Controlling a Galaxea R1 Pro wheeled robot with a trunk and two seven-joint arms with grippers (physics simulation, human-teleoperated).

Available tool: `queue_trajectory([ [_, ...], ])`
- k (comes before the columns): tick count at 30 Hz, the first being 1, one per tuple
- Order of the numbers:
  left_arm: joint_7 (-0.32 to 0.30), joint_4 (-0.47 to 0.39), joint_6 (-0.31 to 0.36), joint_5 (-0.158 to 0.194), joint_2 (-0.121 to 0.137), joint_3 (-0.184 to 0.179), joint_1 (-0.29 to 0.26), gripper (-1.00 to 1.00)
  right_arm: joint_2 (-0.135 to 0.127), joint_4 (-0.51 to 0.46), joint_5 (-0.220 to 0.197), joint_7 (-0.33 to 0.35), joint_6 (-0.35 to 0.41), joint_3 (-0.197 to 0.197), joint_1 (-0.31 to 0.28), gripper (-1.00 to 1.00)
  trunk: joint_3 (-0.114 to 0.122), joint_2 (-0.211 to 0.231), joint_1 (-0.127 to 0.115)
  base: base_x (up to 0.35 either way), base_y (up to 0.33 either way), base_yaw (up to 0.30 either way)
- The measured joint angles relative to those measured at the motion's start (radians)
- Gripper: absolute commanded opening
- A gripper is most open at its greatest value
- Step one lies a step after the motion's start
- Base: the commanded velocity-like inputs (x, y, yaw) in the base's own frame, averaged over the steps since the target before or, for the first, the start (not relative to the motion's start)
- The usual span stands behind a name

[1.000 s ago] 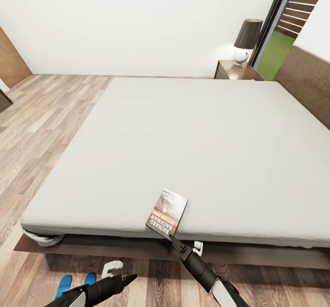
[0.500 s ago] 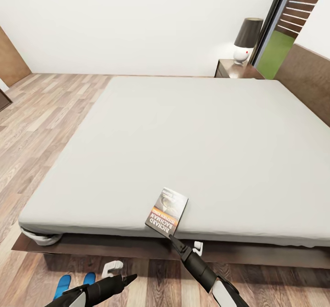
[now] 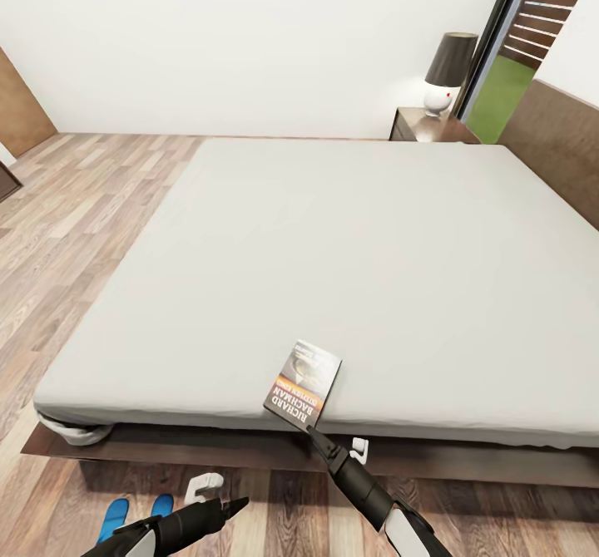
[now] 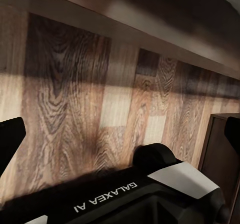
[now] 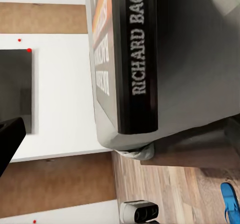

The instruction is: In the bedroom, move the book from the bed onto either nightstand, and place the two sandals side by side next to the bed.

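The book (image 3: 304, 385) lies flat on the grey mattress of the bed (image 3: 349, 249), right at its near edge. My right gripper (image 3: 310, 431) is open and points at the book's near edge from just below and in front. The right wrist view shows the book's spine (image 5: 137, 58) close up, with one fingertip (image 5: 9, 140) off to the side. On the floor by the bed frame lie two blue sandals (image 3: 116, 517) (image 3: 162, 505), close together. My left gripper (image 3: 238, 504) hangs open over the floor near them, its fingers (image 4: 10, 134) spread wide. A nightstand (image 3: 426, 127) stands at the bed's far corner.
A white lamp with a dark shade (image 3: 449, 71) takes up part of the nightstand top. The dark headboard (image 3: 553, 145) runs along the right. Two small white fittings (image 3: 202, 486) (image 3: 359, 449) sit on my wrists. Wood-plank floor (image 3: 75, 224) lies to the bed's left.
The view shifted slightly between one second and half a second ago. The book, the sandals and both arms stand as before.
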Motion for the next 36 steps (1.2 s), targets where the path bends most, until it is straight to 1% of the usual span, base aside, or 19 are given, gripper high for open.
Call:
queue_trajectory([
  [7, 0.0, 0.0, 0.0, 0.0, 0.0, 0.0, 0.0, 1.0, 0.0, 0.0, 0.0, 0.0, 0.0, 0.0, 0.0, 1.0, 0.0, 0.0, 0.0, 0.167, 0.0, 0.0],
  [11, 0.0, 0.0, 0.0, 0.0, 0.0, 0.0, 0.0, 1.0, 0.0, 0.001, 0.007, 0.001, 0.008, 0.003, 0.001, 1.0, 0.0, 0.0, 0.0, 0.029, 0.0, 0.0],
  [29, 0.0, 0.001, 0.0, 0.0, 0.0, 0.0, 0.0, 1.0, 0.0, 0.0, 0.003, -0.002, 0.007, 0.003, 0.0, 1.0, 0.0, 0.0, 0.0, 0.002, 0.0, 0.0],
  [30, 0.0, 0.001, 0.0, 0.0, 0.0, 0.0, 0.0, 1.0, 0.0, 0.0, 0.003, -0.002, 0.007, 0.003, 0.0, -1.0, 0.0, 0.0, 0.0, 0.0, 0.0, 0.0],
  [36, 0.0, 0.001, 0.0, 0.0, 0.0, 0.0, 0.0, 1.0, 0.0, 0.0, 0.001, -0.003, -0.003, 0.002, 0.0, -1.0, 0.0, 0.0, 0.0, 0.0, 0.0, 0.0],
])
